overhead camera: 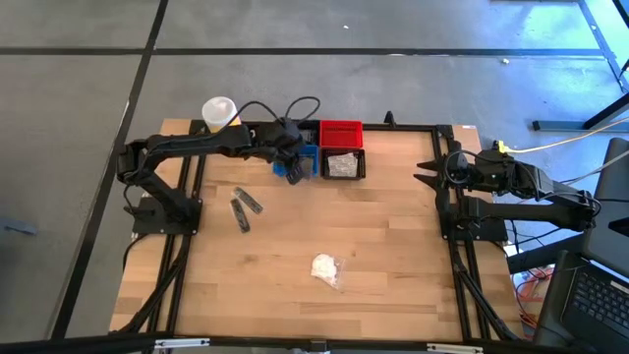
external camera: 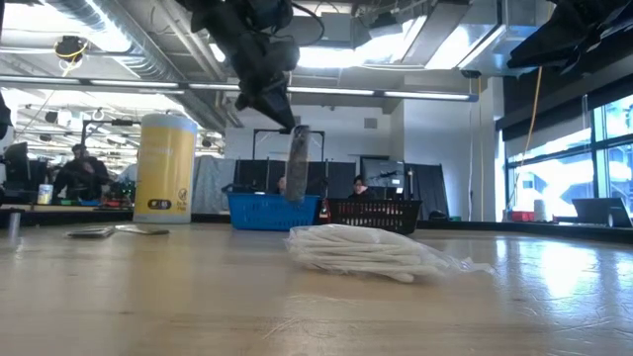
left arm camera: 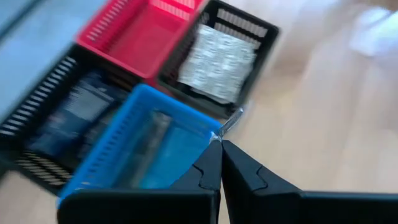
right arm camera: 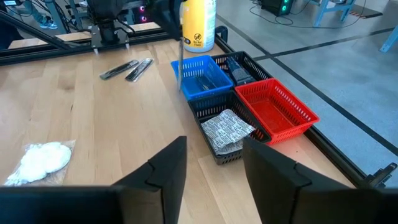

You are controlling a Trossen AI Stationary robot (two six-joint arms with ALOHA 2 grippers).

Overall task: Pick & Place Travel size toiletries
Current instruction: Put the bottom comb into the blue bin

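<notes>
While the left tool [overhead camera: 292, 160] hangs over the blue bin [overhead camera: 304, 163], one dark tube [external camera: 297, 163] is pinched in its pressed-together fingers.

Item: travel toiletries, sorting in progress. Held tube: long axis upright, dangling just above the blue bin, which lies straight below it; judged next move is a release into that bin. Two more dark tubes [overhead camera: 243, 206] lie flat on the bench [overhead camera: 393, 246], near the left arm's base, clearly closer to the left arm. White wad in clear wrap [overhead camera: 325, 266] rests mid-bench toward the front, between the arms. Silver packets [overhead camera: 342, 164] fill a black bin [right arm camera: 219, 138]; red bin [overhead camera: 341, 132] alongside. Right tool [right arm camera: 213, 167]: fingers spread, holding nothing, parked at the bench's right edge.
</notes>
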